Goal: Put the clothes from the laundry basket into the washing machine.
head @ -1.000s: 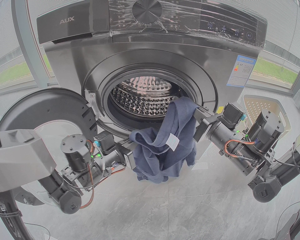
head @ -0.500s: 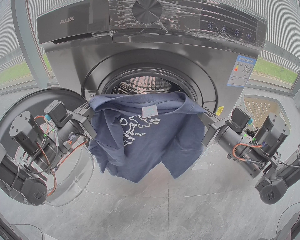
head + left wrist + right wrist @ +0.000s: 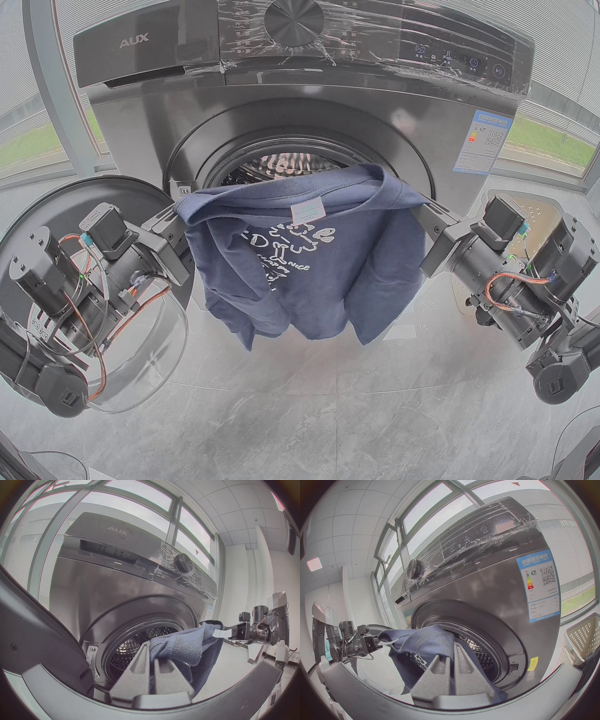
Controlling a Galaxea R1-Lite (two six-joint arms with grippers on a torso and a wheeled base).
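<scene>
Grey marbled tile floor (image 3: 337,406) with the washing machine (image 3: 350,112) and, beside it, the laundry basket (image 3: 581,636)

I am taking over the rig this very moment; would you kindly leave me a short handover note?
The left gripper is shut on one top corner of the shirt. The right gripper is shut on the other corner.
The shirt hangs spread between them, off the floor, in front of the open washer. The door is swung open on the robot's left.
Done: the shirt is out of the basket and raised to the opening.
Left: push it into the drum and release. The pictures do not show whether the basket holds more clothes.
</scene>
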